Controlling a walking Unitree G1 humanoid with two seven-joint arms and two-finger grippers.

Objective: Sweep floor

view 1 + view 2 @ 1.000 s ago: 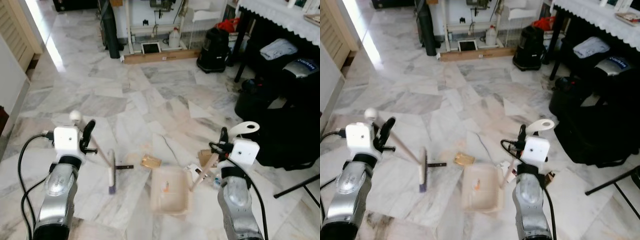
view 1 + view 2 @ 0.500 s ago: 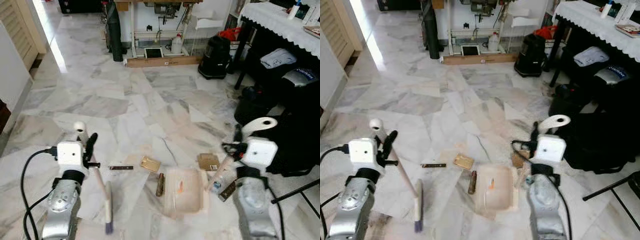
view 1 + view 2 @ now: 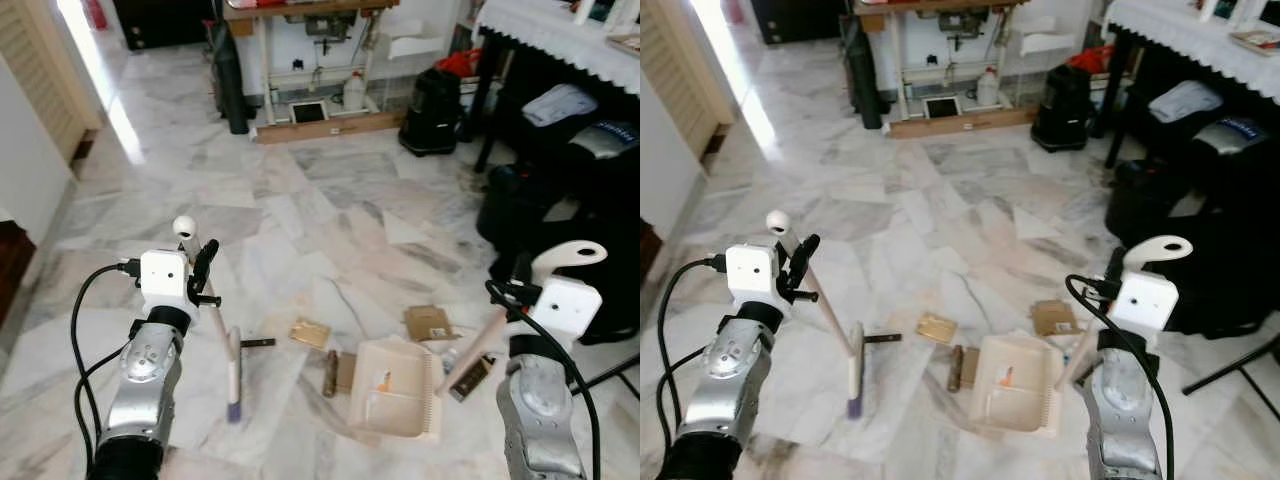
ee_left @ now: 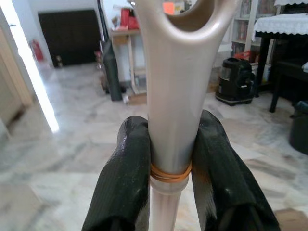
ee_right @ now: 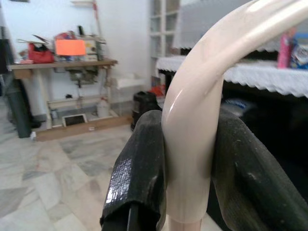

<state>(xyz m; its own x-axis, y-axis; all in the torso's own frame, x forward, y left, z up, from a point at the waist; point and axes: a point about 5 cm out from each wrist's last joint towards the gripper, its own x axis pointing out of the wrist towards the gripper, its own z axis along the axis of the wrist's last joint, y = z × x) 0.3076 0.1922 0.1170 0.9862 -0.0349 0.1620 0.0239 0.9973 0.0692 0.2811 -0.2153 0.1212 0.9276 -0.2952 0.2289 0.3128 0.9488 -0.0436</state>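
Observation:
My left gripper (image 3: 205, 272) is shut on the pale handle of a hand brush (image 4: 171, 96). The handle slants down to the brush head (image 3: 233, 376), which rests on the marble floor with its purple tip toward me. My right gripper (image 3: 516, 292) is shut on the cream handle (image 5: 192, 120) of a beige dustpan (image 3: 395, 402), which lies flat on the floor with an orange scrap (image 3: 384, 379) inside. Between brush and pan lie a black stick (image 3: 257, 343), a tan packet (image 3: 311, 333) and a brown cylinder (image 3: 330, 373). A cardboard piece (image 3: 428, 322) and a dark wrapper (image 3: 472, 377) lie by the pan.
Black bags (image 3: 560, 200) and a table with a white lace cloth (image 3: 560, 25) crowd the right side. A black stand leg (image 3: 612, 370) crosses the floor at the right. A black bin (image 3: 432, 100), a workbench (image 3: 300, 60) and a cardboard strip (image 3: 330, 128) stand at the back. A wall (image 3: 25, 170) runs along the left.
The whole view has shifted as I moved. The dustpan has slid right, away from the tan packet, uncovering the brown cylinder. The brush head swung back toward me, then forward again.

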